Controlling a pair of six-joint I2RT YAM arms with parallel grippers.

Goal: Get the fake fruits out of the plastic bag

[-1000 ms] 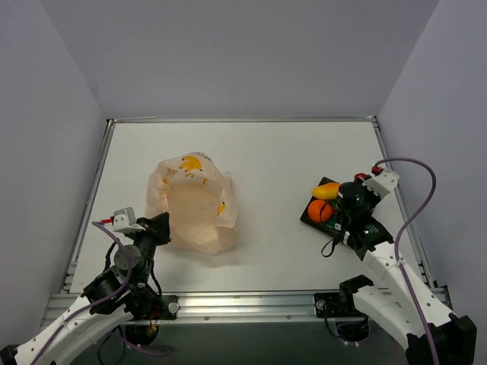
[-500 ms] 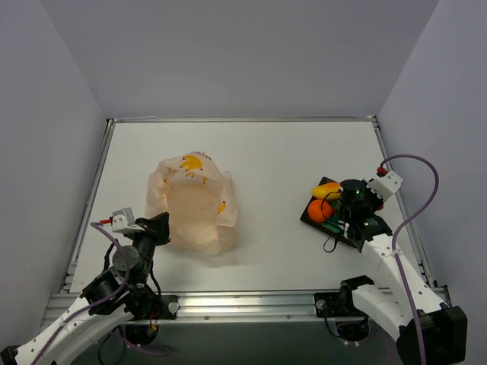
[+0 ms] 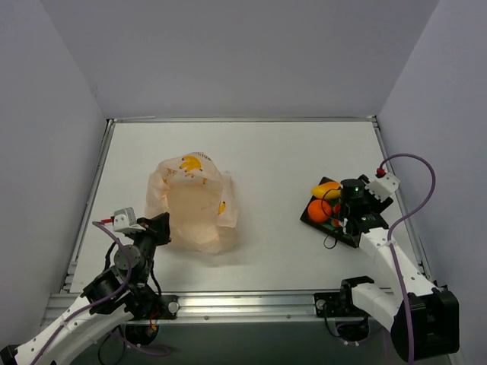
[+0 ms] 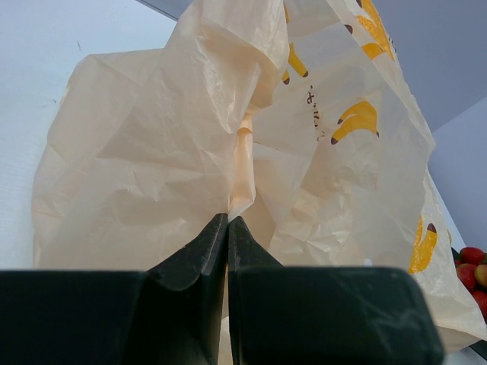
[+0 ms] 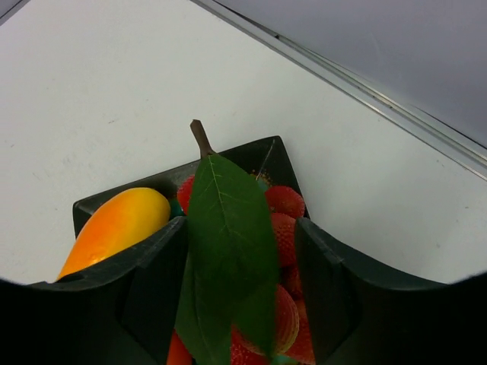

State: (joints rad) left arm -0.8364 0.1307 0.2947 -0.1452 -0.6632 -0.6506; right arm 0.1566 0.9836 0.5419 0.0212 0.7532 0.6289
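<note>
The plastic bag [image 3: 194, 201], pale peach with banana prints, stands crumpled at the left of the table. My left gripper [image 3: 161, 226] is at its near-left edge, shut on a fold of the bag [image 4: 152, 152] at the left gripper's [image 4: 228, 220] tips. The fake fruits lie in a dark tray [image 3: 310, 219] on the right: a mango [image 3: 326, 190], an orange [image 3: 319, 211] and several strawberries. My right gripper [image 3: 346, 211] hangs over the tray. In the right wrist view the right gripper [image 5: 240, 224] is open around a green leaf [image 5: 228, 243] and red bumpy fruits [image 5: 285, 201], beside the mango [image 5: 114, 228].
The tray rim [image 5: 251, 152] sits well below my right fingers. Grey walls enclose the table on three sides, with a metal rail [image 3: 243, 304] along the near edge. Red fruit pieces [image 4: 473, 258] show far right in the left wrist view.
My right wrist has turned slightly over the tray and its jaws have opened. The bag and the left arm have not moved.
</note>
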